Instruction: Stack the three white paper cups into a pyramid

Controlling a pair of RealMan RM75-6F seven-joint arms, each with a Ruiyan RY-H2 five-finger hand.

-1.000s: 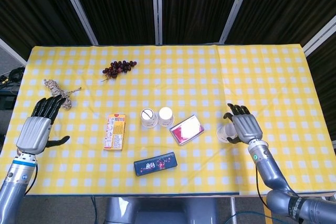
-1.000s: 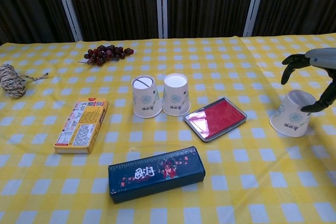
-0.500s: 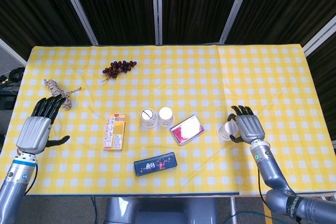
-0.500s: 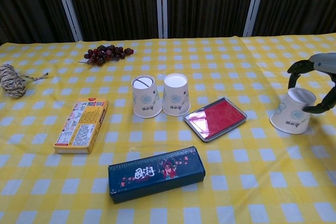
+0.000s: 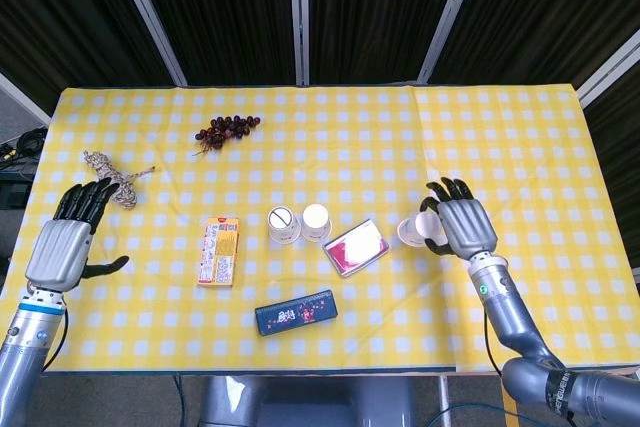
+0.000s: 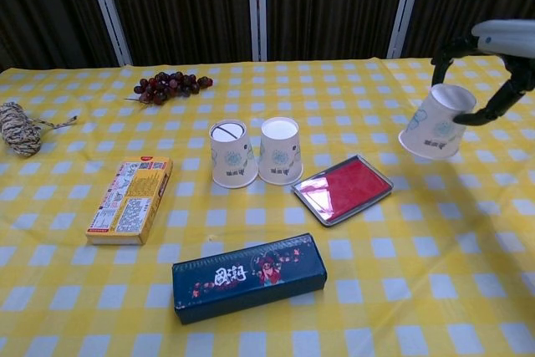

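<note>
Two white paper cups stand upside down side by side mid-table: the left cup (image 6: 232, 154) (image 5: 283, 224) and the right cup (image 6: 280, 150) (image 5: 316, 221). My right hand (image 5: 460, 227) (image 6: 491, 48) holds the third white cup (image 6: 436, 122) (image 5: 414, 231) tilted in the air, above the cloth to the right of the red tray. My left hand (image 5: 67, 242) hovers open at the table's left edge with nothing in it; the chest view does not show it.
A red tray (image 6: 343, 187) lies just right of the two cups. A dark blue box (image 6: 249, 276) lies near the front. A yellow snack box (image 6: 131, 199) sits left, a twine bundle (image 6: 20, 128) far left, and grapes (image 6: 171, 85) at the back.
My right hand has gripped the third cup, lifted it off the cloth and carried it up and to the left. The left hand has barely moved.
</note>
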